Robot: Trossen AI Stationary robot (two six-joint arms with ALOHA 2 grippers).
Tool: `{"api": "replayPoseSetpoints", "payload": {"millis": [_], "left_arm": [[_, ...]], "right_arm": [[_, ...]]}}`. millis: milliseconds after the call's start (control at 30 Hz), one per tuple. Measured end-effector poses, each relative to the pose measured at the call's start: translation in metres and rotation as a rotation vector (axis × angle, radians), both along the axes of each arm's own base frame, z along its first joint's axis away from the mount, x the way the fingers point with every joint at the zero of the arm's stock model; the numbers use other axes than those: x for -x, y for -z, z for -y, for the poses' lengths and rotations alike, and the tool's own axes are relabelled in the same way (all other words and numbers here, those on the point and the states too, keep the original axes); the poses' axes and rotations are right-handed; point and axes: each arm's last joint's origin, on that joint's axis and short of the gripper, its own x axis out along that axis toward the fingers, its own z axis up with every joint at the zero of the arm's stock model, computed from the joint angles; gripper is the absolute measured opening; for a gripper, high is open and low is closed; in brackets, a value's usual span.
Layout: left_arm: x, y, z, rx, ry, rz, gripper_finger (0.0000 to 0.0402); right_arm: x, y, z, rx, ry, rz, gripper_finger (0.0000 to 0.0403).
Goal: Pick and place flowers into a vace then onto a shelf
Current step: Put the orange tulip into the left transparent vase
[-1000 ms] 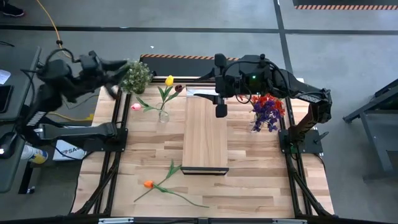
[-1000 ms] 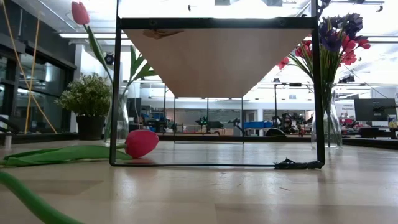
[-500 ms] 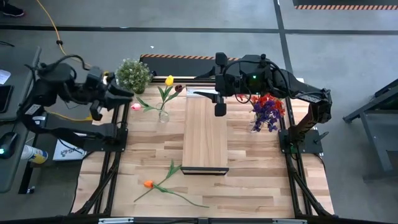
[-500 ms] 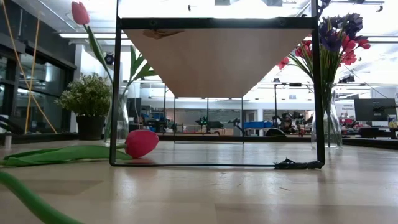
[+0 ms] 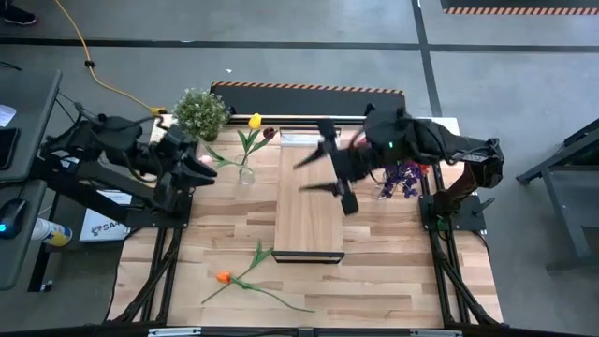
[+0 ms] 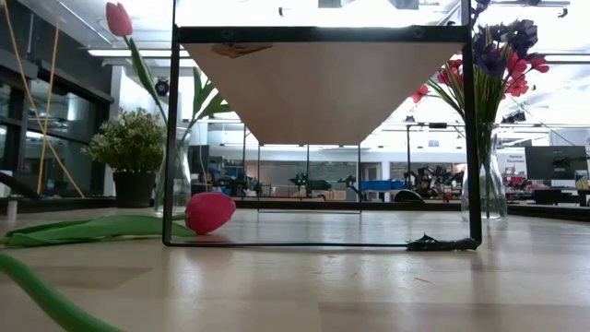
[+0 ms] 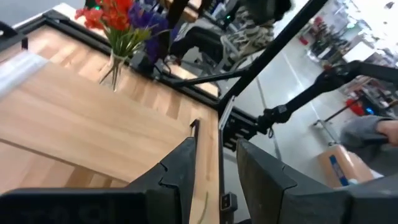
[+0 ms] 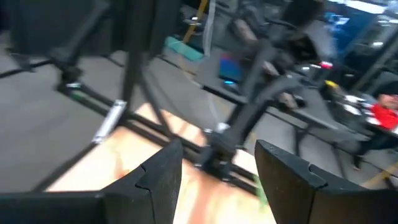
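A clear vase (image 5: 245,174) near the table's far left holds a yellow tulip (image 5: 255,121) and a dark maroon flower (image 5: 270,133). A pink flower (image 5: 204,161) leans out of it to the left, its head (image 6: 210,212) up in the air. An orange flower (image 5: 223,277) lies flat near the front edge. The second vase (image 5: 401,174) holds red and purple flowers. The shelf (image 5: 308,204) stands mid-table. My left gripper (image 5: 192,164) (image 7: 214,180) hovers open by the pink flower. My right gripper (image 5: 316,176) (image 8: 217,180) is open above the shelf, blurred.
A bushy potted plant (image 5: 201,112) stands at the far left corner. Black frame rails (image 5: 178,243) run along both table sides. The shelf's thin black legs (image 6: 171,138) stand on the tabletop. Bare planks (image 5: 393,271) lie near the front right.
My left arm has swung from beside the potted plant toward the near side and lower, ending by the pink flower. My right gripper has left the shelf's far end and swept toward the near edge over the shelf's middle, turning as it went. The flowers and vases have stayed put.
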Motion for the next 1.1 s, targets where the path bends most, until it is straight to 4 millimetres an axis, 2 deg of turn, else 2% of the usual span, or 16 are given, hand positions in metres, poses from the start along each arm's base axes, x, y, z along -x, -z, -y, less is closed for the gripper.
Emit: {"api": "replayPoseSetpoints", "payload": {"millis": [233, 567, 900, 1100], "left_arm": [[-0.010, 0.004, 0.016, 0.005, -0.024, -0.034, 0.0150], [-0.018, 0.006, 0.029, 0.003, -0.112, -0.037, 0.0150], [-0.019, 0.007, 0.026, 0.002, -0.201, -0.037, 0.0150], [-0.020, 0.007, 0.027, 0.002, -0.196, -0.039, 0.0150]], "right_arm": [[0.012, 0.009, -0.044, -0.103, -0.104, -0.135, 0.0193], [0.034, 0.024, -0.086, -0.207, -0.183, -0.368, 0.0193], [0.053, 0.022, -0.123, -0.236, -0.267, -0.385, 0.0193], [0.062, 0.017, -0.143, -0.315, -0.208, -0.338, 0.0193]]}}
